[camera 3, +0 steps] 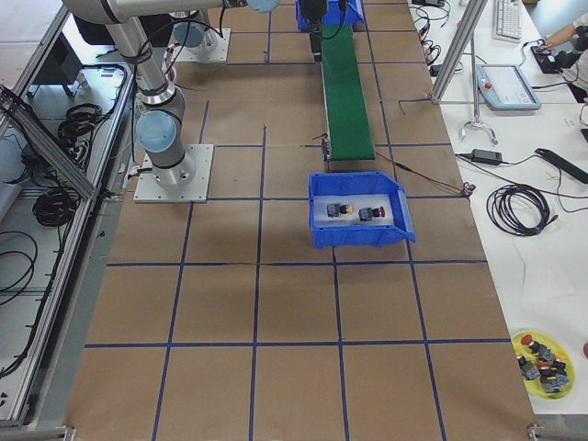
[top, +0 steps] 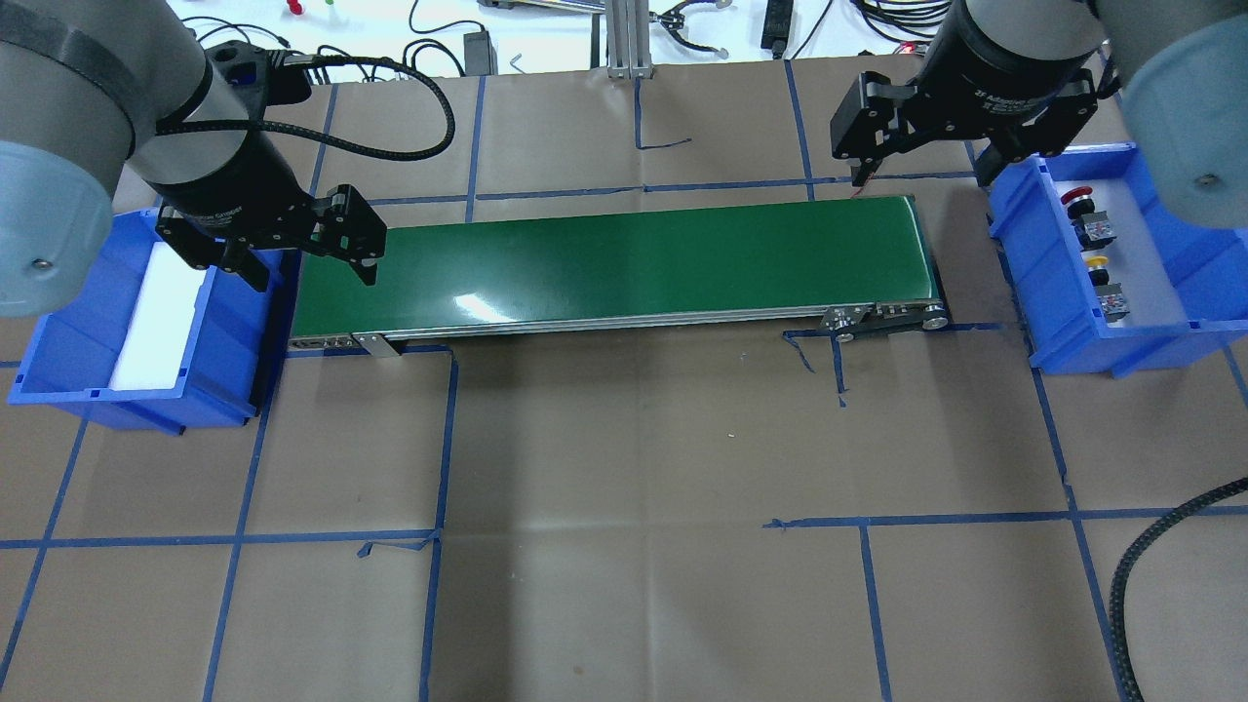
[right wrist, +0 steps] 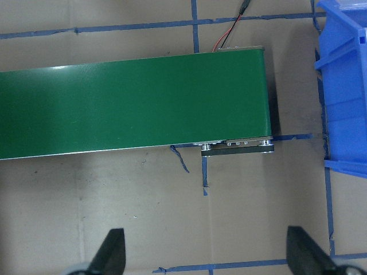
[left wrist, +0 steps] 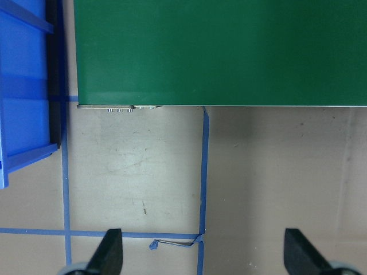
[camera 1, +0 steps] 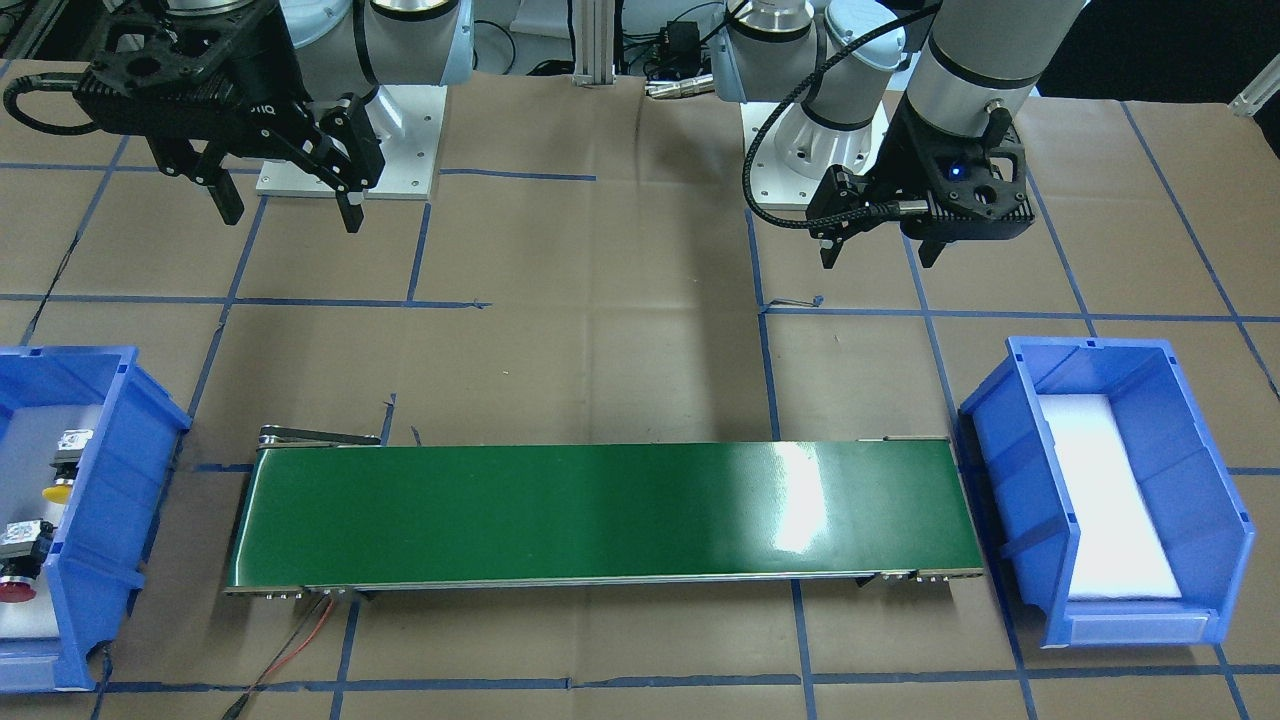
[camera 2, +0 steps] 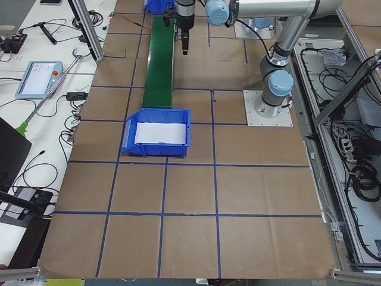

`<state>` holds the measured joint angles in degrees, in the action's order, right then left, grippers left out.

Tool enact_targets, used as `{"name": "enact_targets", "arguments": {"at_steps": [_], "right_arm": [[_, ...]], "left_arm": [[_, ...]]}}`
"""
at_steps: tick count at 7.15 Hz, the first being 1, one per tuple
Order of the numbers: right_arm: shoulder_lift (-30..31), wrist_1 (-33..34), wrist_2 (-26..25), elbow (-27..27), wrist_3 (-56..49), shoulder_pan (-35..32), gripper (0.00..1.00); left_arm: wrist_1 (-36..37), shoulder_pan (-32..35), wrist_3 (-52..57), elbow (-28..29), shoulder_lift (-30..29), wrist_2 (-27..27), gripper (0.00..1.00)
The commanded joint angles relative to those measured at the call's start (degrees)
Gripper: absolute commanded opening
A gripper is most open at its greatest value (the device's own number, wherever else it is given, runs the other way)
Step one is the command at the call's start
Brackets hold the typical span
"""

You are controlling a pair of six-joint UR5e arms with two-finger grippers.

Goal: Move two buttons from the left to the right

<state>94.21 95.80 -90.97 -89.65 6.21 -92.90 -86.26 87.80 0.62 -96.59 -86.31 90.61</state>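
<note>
Two buttons lie in the blue bin [top: 1063, 292] at my right end of the table: the red-capped button [top: 1077, 202] farther from me, the yellow-capped button [top: 1097, 263] nearer. Both also show in the front view, yellow button [camera 1: 58, 492] and red button [camera 1: 15, 590]. My right gripper [top: 926, 175] hangs open and empty above the table by the belt's right end, apart from the bin. My left gripper [top: 312, 276] hangs open and empty above the table by the belt's left end. Each wrist view shows spread fingers with only table between them, left gripper [left wrist: 205, 255] and right gripper [right wrist: 207, 255].
A green conveyor belt [top: 604, 258] runs between the two bins. The blue bin [top: 58, 361] at my left holds only a white foam pad [top: 161, 312]. Blue tape lines cross the brown paper. A yellow plate [camera 3: 542, 358] with several spare buttons lies on a side bench.
</note>
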Motion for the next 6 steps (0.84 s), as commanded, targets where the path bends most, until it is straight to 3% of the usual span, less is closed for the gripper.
{"name": "enact_targets", "arguments": {"at_steps": [1, 6], "right_arm": [[0.09, 0.09, 0.0, 0.0, 0.03, 0.0, 1.0], [-0.52, 0.09, 0.0, 0.0, 0.03, 0.0, 1.0]], "left_arm": [[-0.05, 0.0, 0.0, 0.0, 0.0, 0.0, 1.0], [-0.05, 0.0, 0.0, 0.0, 0.0, 0.09, 1.0]]}}
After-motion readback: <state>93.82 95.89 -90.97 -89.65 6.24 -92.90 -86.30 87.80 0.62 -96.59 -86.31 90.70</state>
